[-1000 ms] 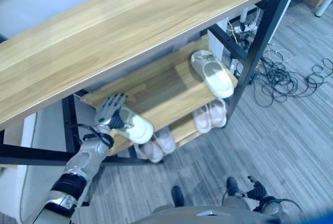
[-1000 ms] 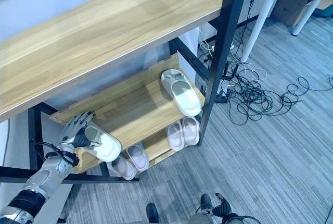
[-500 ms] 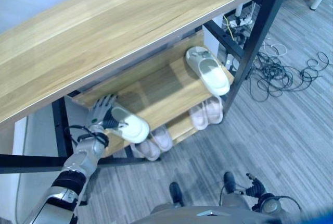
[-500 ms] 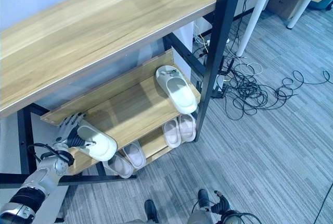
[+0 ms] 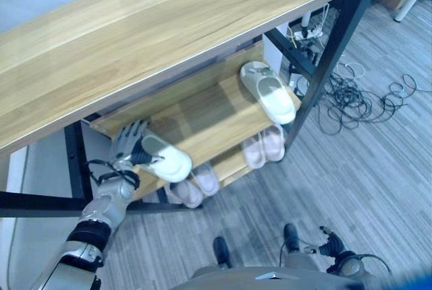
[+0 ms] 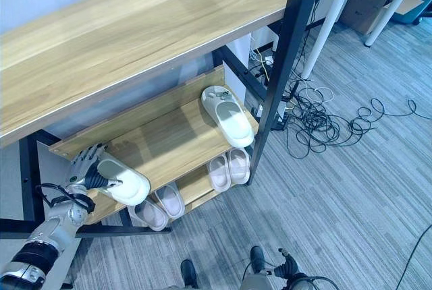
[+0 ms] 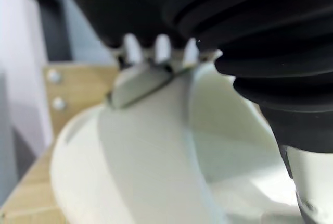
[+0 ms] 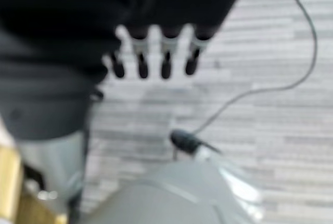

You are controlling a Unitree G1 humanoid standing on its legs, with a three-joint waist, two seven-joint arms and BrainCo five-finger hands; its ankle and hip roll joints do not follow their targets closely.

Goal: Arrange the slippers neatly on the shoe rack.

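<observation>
Floor: grey striped carpet [image 6: 351,189] across the lower right of the frame, with a tangle of black cables [image 6: 317,125] at right centre beside the rack's dark post.
Shoe rack: wooden shelves on a black frame [image 6: 287,47]; broad top shelf [image 6: 135,34] across the upper left, middle shelf [image 6: 169,138] at centre, lowest shelf beneath it.
Held slipper: pale cream slipper [image 5: 162,158] at the left front corner of the middle shelf, its heel jutting past the shelf's front edge toward the lower right of the frame.
Left hand: left hand [image 5: 128,145] at centre left, fingers and thumb spread round the toe end of that slipper; in the wrist view the fingers [image 7: 158,49] reach over the slipper's rim.
Second slipper: matching cream slipper [image 6: 229,114] lying flat at the right end of the middle shelf, near the post.
Lowest shelf: two pairs of pinkish slippers, one pair [image 6: 227,168] at right, one pair [image 6: 160,208] at left below the held slipper.
Right hand: right hand [image 8: 156,52] hanging above the carpet, fingers straight and loosely spread, holding nothing.
</observation>
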